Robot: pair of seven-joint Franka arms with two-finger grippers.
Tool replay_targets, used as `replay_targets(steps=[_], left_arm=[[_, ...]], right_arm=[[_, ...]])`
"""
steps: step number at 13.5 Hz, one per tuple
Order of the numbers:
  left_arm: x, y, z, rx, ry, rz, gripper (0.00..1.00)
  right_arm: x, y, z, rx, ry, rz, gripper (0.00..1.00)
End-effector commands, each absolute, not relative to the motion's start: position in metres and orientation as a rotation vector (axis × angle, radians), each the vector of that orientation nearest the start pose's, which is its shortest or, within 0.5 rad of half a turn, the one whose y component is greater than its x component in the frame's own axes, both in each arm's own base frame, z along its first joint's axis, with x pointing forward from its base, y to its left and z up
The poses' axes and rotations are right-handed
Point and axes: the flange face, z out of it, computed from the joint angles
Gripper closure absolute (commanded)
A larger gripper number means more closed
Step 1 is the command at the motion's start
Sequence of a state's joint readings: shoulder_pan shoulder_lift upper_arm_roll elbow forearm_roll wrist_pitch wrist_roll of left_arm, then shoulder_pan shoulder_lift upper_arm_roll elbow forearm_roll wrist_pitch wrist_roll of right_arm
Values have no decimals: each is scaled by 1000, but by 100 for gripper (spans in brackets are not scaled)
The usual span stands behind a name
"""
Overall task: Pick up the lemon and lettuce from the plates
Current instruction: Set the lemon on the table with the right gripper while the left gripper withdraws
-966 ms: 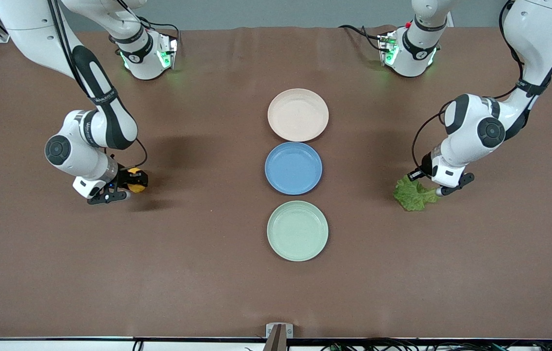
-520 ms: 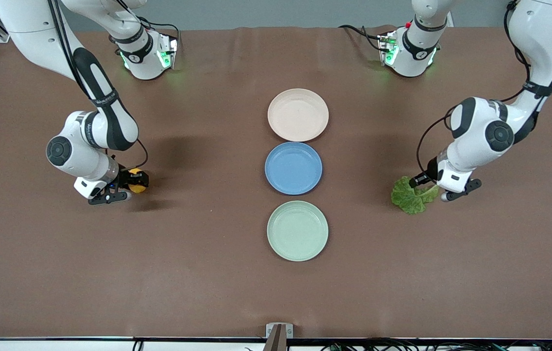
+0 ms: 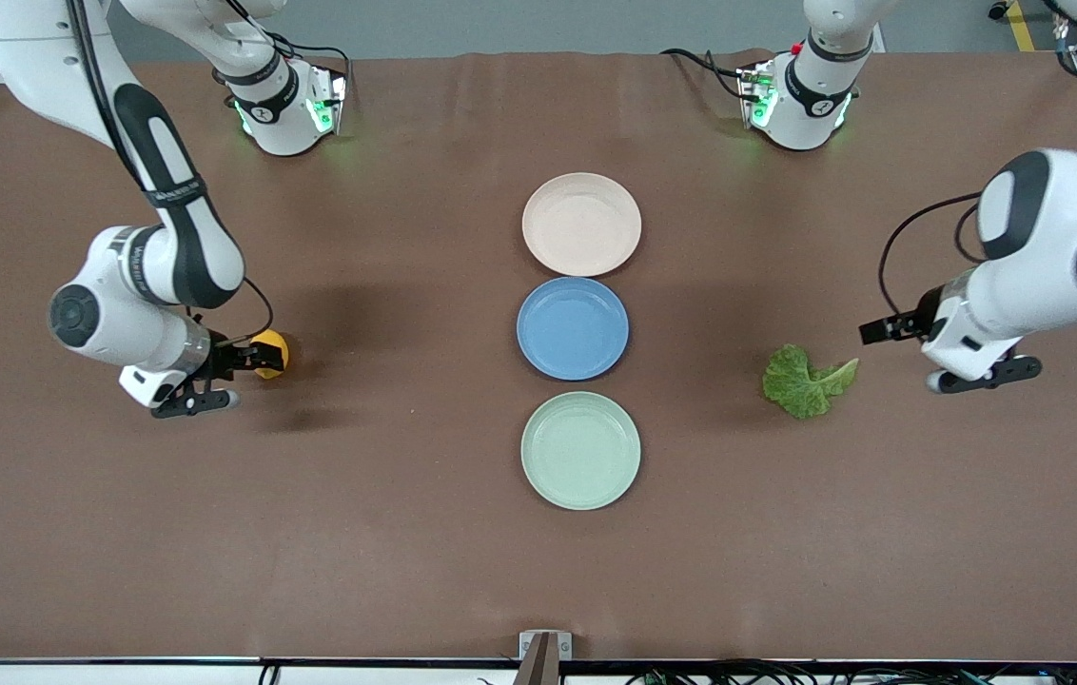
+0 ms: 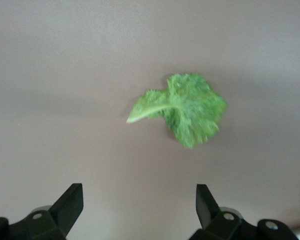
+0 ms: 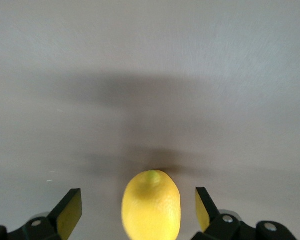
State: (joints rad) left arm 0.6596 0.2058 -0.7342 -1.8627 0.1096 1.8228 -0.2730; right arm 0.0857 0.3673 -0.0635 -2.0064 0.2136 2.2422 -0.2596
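The lemon point(image 3: 270, 354) lies on the brown table toward the right arm's end. My right gripper point(image 3: 229, 379) is open and raised above it; in the right wrist view the lemon point(image 5: 151, 205) sits between the spread fingers point(image 5: 70, 207) with a gap on each side. The lettuce point(image 3: 805, 381) lies flat on the table toward the left arm's end. My left gripper point(image 3: 910, 357) is open and empty, off the leaf toward the left arm's end of the table; the left wrist view shows the lettuce point(image 4: 185, 109) ahead of the gripper point(image 4: 139, 197). The beige-pink plate point(image 3: 581, 224) and the mint plate point(image 3: 580, 450) are empty.
A blue plate point(image 3: 573, 328), also empty, sits between the beige-pink and mint plates in the middle of the table. The arms' bases point(image 3: 286, 105) stand along the table's edge farthest from the front camera. A small bracket point(image 3: 543, 647) sits at the nearest edge.
My left gripper has let go of the lettuce and drawn away toward the left arm's end; the leaf stays on the table. My right gripper has opened and backed slightly off the lemon.
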Motion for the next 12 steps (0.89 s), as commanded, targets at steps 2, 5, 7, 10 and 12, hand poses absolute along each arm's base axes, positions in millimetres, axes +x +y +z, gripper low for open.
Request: replay_targets(steps=[2, 5, 7, 10, 12], left_arm=[[560, 2, 515, -3155, -210, 240, 1], [561, 9, 553, -3151, -239, 166, 1], [560, 11, 581, -3154, -239, 142, 1], [558, 11, 593, -3153, -236, 152, 1], [557, 12, 594, -3155, -207, 152, 1]], right_arm=[[617, -8, 346, -3006, -267, 203, 0], [617, -8, 423, -3052, -145, 274, 0], [618, -9, 470, -3089, -96, 336, 0], [618, -22, 517, -3137, -69, 339, 0], [623, -29, 533, -3183, -77, 297, 0]])
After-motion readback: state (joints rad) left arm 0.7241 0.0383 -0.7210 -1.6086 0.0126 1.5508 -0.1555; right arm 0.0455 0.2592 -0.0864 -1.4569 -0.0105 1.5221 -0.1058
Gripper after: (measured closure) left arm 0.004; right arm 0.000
